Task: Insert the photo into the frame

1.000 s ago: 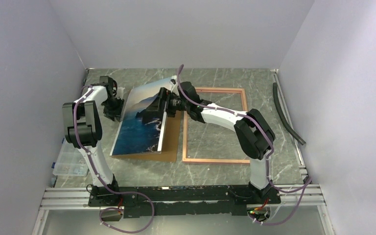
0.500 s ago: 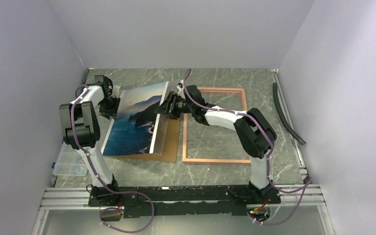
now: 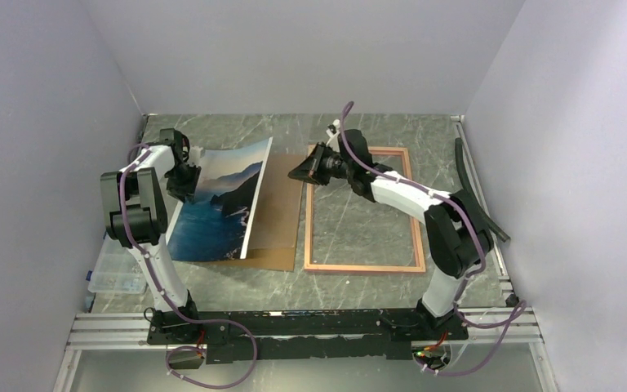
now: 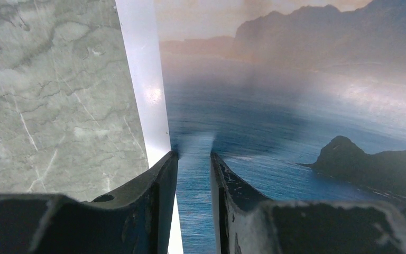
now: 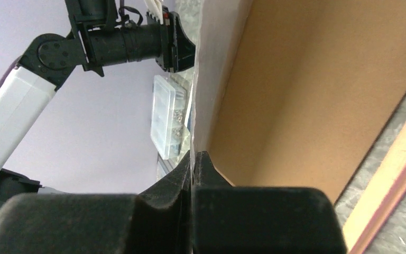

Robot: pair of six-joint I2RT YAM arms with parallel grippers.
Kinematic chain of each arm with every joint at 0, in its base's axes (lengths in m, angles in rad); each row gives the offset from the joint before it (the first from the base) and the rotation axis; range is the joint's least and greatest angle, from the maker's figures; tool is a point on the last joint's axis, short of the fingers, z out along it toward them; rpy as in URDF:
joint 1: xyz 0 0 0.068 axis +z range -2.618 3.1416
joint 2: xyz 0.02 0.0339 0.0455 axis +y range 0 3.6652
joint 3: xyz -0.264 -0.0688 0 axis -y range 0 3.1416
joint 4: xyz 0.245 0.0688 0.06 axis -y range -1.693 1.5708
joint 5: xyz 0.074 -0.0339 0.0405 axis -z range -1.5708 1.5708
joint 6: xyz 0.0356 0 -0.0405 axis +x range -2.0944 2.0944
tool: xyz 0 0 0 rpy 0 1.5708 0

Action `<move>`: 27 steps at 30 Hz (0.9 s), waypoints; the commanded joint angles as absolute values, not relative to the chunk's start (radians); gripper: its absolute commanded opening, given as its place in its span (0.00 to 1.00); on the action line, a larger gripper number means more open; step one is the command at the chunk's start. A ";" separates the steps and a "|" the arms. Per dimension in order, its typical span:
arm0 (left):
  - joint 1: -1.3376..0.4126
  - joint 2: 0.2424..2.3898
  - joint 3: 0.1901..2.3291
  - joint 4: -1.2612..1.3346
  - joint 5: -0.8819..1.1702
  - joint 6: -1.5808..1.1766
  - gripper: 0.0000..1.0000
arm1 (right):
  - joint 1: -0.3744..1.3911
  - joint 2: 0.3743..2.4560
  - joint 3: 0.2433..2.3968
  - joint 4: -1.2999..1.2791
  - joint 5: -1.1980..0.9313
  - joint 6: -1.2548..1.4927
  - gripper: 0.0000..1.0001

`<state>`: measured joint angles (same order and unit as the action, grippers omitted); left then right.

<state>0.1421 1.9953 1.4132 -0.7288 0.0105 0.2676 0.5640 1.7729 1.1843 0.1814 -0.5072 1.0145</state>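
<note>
Left gripper point(image 4: 194, 159) sits at the left border of the photo point(image 3: 220, 204), fingers slightly apart; we can't tell if it really pinches. Photo leans over the brown board point(image 3: 282, 224), likely steadied for transfer. Right gripper point(image 3: 294, 174) is pressed together on the edge of a thin clear sheet, beside the frame point(image 3: 359, 267).

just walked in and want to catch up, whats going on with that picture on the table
The left gripper stands slightly open at the left edge of the photo, which sits tilted over the brown backing board. The right gripper hangs shut on the edge of a thin clear sheet between the photo and the frame, and in the top view it touches neither. The frame lies flat to the right, and the photo is not yet in it.
</note>
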 commanded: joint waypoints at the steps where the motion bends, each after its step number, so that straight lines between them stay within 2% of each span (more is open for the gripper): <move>1: 0.126 2.004 1.391 -0.724 0.038 0.284 0.35 | 0.533 1.684 1.172 0.154 -0.526 0.962 0.00; 5: 0.097 1.987 1.394 -0.747 0.046 0.284 0.35 | 0.473 1.612 1.236 -0.004 -0.529 0.884 0.00; 12: 0.008 1.951 1.441 -0.797 0.035 0.253 0.34 | 0.344 1.432 1.387 -0.448 -0.466 0.670 0.00; 17: -0.080 1.902 1.543 -0.868 0.018 0.225 0.36 | 0.230 1.330 1.430 -0.581 -0.463 0.604 0.00; 19: -0.134 1.890 1.587 -0.895 0.003 0.215 0.41 | 0.195 1.303 1.448 -0.616 -0.468 0.584 0.00; 24: -0.294 1.884 1.675 -0.931 0.006 0.171 0.61 | 0.162 1.245 1.516 -0.729 -0.391 0.519 0.00; 27: -0.396 1.916 1.713 -0.937 0.067 0.131 0.66 | 0.126 1.213 1.549 -0.806 -0.321 0.502 0.00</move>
